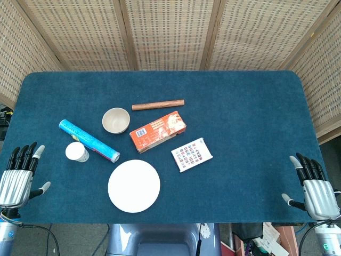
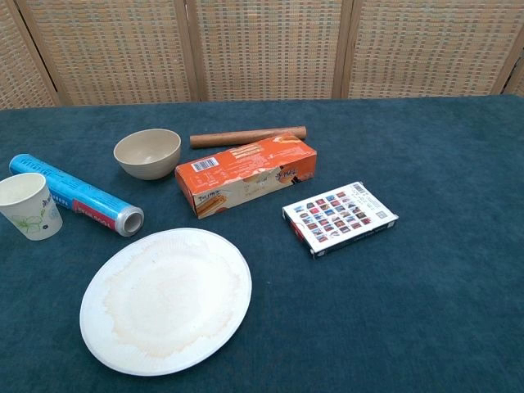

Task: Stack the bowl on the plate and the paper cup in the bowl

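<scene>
One bowl [image 2: 147, 152], one plate [image 2: 166, 300], one paper cup [image 2: 30, 205]

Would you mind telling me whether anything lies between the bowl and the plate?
Nearly: the blue roll runs slantwise between them, its foil end just left of the straight line from bowl to plate. The orange box lies to the right.

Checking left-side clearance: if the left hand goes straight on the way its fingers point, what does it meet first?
Nothing, probably. The left hand points up the table's left edge; the paper cup and blue roll lie to its right. Depth unclear.
</scene>
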Tool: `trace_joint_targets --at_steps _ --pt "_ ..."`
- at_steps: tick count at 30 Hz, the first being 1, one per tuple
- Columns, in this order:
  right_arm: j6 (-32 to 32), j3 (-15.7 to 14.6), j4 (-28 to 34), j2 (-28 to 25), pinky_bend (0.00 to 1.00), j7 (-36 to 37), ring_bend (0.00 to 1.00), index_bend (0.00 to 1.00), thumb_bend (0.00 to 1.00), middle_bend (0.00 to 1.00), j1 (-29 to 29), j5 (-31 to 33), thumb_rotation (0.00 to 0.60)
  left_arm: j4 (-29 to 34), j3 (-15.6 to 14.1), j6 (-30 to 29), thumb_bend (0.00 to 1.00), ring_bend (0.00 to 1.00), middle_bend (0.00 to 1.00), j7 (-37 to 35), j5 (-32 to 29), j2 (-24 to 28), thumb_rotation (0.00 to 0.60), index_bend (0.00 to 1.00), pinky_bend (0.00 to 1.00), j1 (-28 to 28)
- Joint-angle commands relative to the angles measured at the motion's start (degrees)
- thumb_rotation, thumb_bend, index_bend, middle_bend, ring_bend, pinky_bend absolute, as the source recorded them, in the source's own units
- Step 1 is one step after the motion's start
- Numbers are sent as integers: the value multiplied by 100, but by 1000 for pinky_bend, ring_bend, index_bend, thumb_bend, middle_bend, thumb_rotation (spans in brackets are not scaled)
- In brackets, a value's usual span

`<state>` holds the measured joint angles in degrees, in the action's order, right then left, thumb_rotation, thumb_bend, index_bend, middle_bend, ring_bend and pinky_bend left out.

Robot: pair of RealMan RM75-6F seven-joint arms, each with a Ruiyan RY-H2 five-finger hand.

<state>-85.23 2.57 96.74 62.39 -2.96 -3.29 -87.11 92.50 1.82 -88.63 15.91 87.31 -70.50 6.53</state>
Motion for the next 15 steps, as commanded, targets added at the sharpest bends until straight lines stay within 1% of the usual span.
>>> trace_joint_targets --at_steps 1,15 --pt "-6 2 2 -1 0 2 0 0 145 0 1 -2 600 -7 8 0 27 0 0 -4 -2 -3 600 0 0 -3" --pt "-142 27 5 2 0 36 0 0 145 0 42 -62 600 -34 36 70 27 0 0 -30 -17 -6 600 0 0 2"
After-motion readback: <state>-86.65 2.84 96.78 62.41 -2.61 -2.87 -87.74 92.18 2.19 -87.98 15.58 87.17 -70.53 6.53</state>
